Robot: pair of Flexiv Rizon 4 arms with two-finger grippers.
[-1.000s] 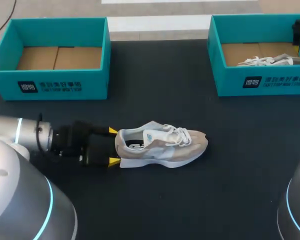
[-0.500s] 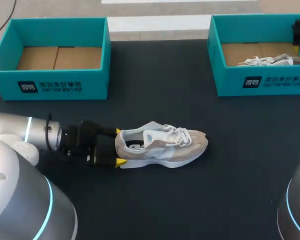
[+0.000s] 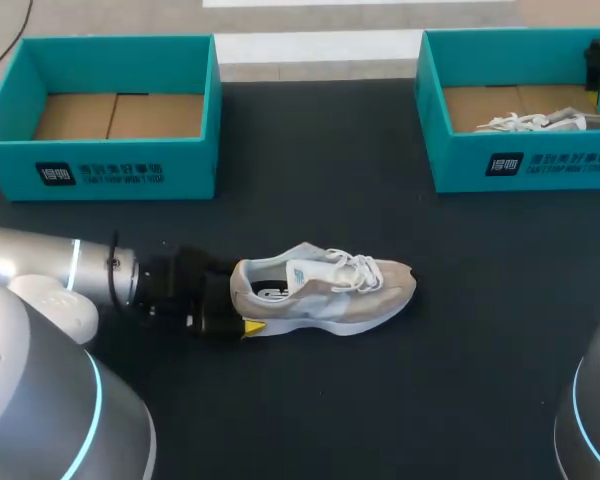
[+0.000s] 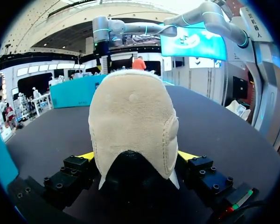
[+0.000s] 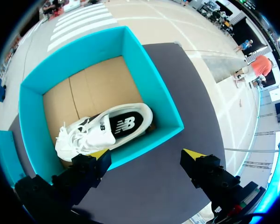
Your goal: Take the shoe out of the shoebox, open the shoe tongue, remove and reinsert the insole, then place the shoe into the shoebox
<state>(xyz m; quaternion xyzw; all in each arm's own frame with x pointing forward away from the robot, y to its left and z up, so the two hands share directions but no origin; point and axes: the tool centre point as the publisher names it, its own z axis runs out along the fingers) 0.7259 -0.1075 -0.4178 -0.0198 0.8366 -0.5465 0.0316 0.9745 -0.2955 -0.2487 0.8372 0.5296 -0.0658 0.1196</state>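
My left arm [image 3: 70, 265] comes in low from the left, and its jaws are closed around the heel of the beige suede-and-mesh sneaker with white laces [image 3: 325, 290]. In the left wrist view the padded heel fills the gap, with a yellow fingertip [image 4: 86, 155] pressed against each side. From the head camera I can see only the near yellow tip, tucked beside the sole. The sneaker lies upright on its sole on the black desk [image 3: 380, 410], heel to the left and toe to the right, near the middle and well apart from both boxes. At the far left stands an open teal cardboard shoebox [image 3: 120, 170] with a bare brown floor. At the far right stands a second teal shoebox [image 5: 149, 79], and a white sneaker with a black insole [image 5: 102, 130] lies in it upright. My right jaws hang above that box's near wall. They are spread wide, with nothing between the yellow tips [image 5: 100, 154].
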